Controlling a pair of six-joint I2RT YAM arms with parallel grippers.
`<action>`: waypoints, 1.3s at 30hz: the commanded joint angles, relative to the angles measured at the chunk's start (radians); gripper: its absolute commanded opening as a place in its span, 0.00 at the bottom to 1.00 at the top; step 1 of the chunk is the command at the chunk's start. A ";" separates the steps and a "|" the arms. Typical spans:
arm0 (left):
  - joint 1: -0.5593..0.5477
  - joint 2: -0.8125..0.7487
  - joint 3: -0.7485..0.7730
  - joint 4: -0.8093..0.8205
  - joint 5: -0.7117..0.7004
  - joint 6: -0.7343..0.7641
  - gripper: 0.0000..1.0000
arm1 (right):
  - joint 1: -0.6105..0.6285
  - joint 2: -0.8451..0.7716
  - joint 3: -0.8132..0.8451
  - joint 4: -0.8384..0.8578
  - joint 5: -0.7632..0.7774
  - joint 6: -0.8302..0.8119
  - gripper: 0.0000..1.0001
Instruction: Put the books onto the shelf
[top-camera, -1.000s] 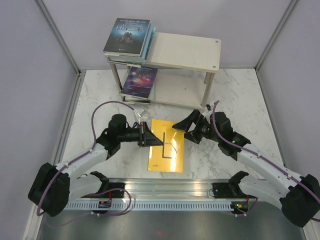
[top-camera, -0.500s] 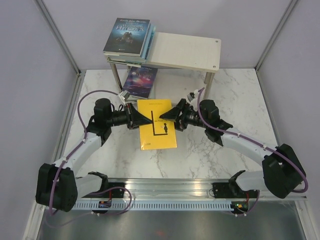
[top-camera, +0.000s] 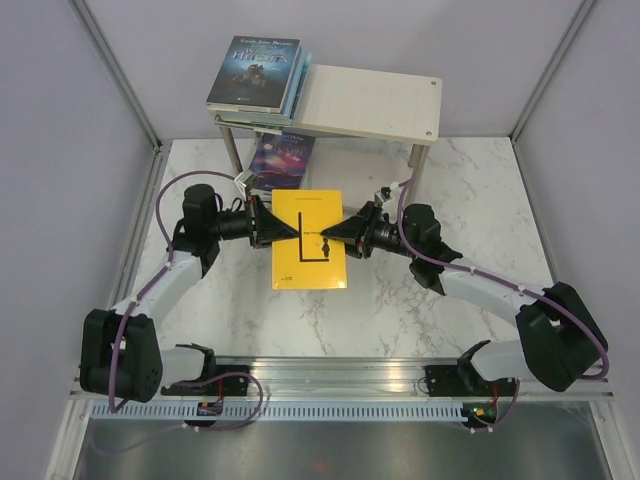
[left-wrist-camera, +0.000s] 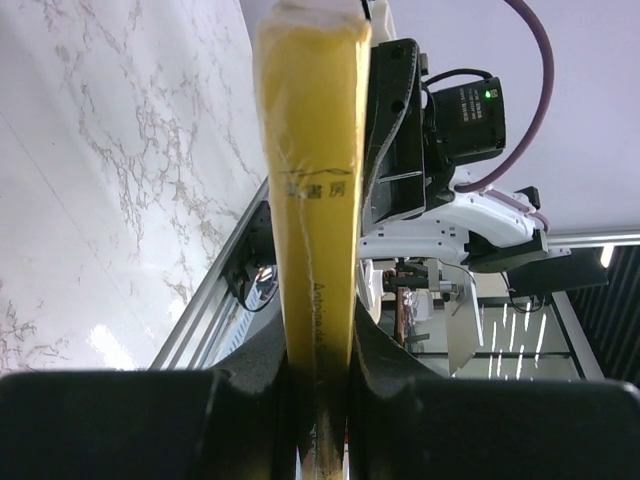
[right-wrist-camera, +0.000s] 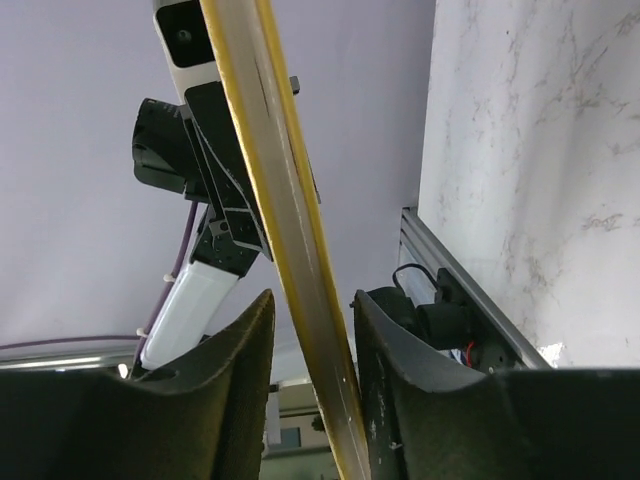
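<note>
A yellow book (top-camera: 310, 268) hangs flat above the table, just in front of the shelf (top-camera: 372, 100). My left gripper (top-camera: 287, 228) is shut on its spine edge; the spine (left-wrist-camera: 312, 200) is pinched between both fingers (left-wrist-camera: 262, 370). From the other side, my right gripper (top-camera: 324, 238) straddles the book's edge (right-wrist-camera: 292, 235), jaws narrowed, with a gap still showing beside one finger (right-wrist-camera: 240, 350). A stack of books (top-camera: 255, 72) lies on the left of the shelf's top board. A purple-blue galaxy book (top-camera: 282, 160) lies on the lower board.
The shelf stands at the back of the marble table (top-camera: 470, 210), against grey walls. Its right half (top-camera: 400, 105) bears nothing. A metal rail (top-camera: 330, 385) runs along the near edge by the arm bases.
Both arms have carried the yellow book away from the near edge toward the shelf. The right jaws have narrowed around the book's edge.
</note>
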 joint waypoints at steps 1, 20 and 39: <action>0.016 0.037 0.022 -0.020 -0.105 0.083 0.02 | 0.014 -0.023 0.059 0.312 -0.099 0.130 0.40; 0.200 -0.062 0.384 -0.744 -0.375 0.477 0.92 | -0.004 0.079 0.162 0.172 0.023 0.065 0.00; 0.202 -0.334 0.393 -1.063 -0.675 0.557 1.00 | -0.048 0.496 0.568 0.109 0.134 0.048 0.00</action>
